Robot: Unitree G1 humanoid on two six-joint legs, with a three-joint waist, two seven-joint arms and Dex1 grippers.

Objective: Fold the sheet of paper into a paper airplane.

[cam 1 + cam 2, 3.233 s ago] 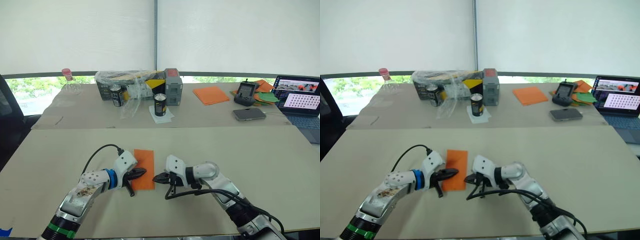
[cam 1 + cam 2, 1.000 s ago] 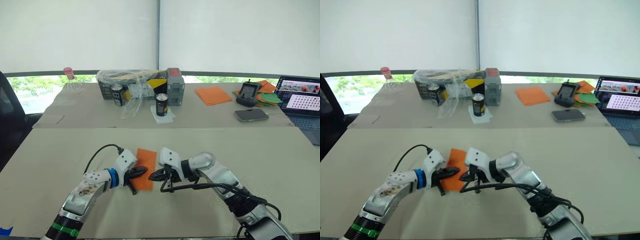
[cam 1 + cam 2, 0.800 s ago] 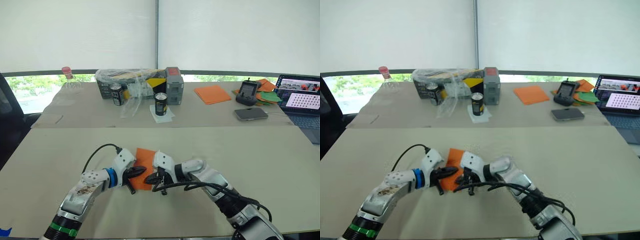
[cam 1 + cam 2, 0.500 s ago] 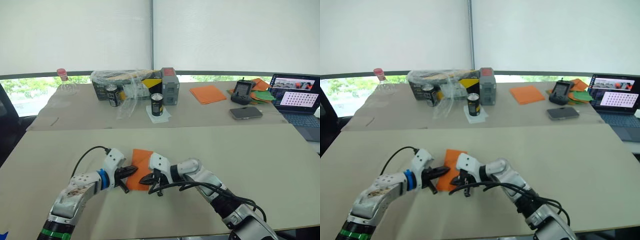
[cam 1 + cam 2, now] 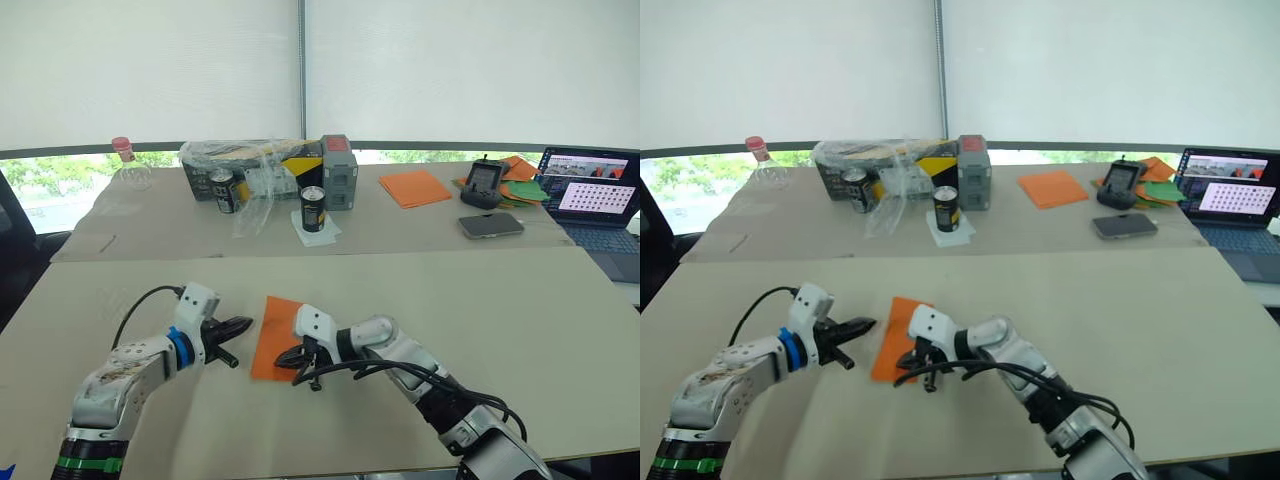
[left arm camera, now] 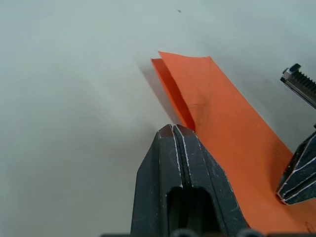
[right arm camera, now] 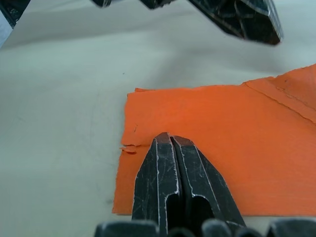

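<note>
Where blinds (image 5: 300, 70) hang, beige tbl (image 5: 520, 340).

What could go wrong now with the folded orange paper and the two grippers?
The shut right gripper rests on the paper near its front end; dragging could crumple or tear it. The paper's folded edge stands slightly open, so the crease may spring back. The shut left gripper is off the paper, so nothing holds that side.

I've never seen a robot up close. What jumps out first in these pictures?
The bright orange sheet of paper, already folded over, lies on the near table in front of the robot. The right gripper, fingers shut, presses on its near end, while the left gripper, also shut, sits just off its left edge. On the far table stand cans, a stack of orange sheets and a laptop.
</note>
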